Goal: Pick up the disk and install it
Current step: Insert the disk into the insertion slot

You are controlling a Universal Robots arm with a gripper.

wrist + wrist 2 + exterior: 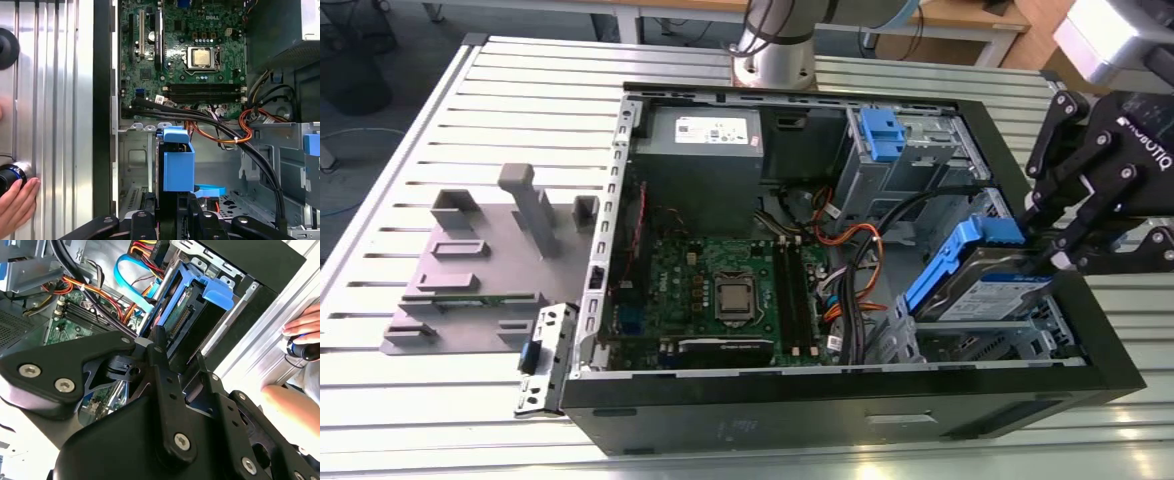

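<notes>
Blue frame, silver metal: in the exterior view we count one disk. It is tilted over the bay at the edge of the case, on the exterior view's right. One gripper pinches it.

In the second wrist view the jaws squeeze the disk, close to the case wall. One hand rests outside.

In the first wrist view we see one motherboard and open room beside the disk.

One slatted table, one computer case, one motherboard, one power supply, one disk, one gripper, one grey fixture
</notes>
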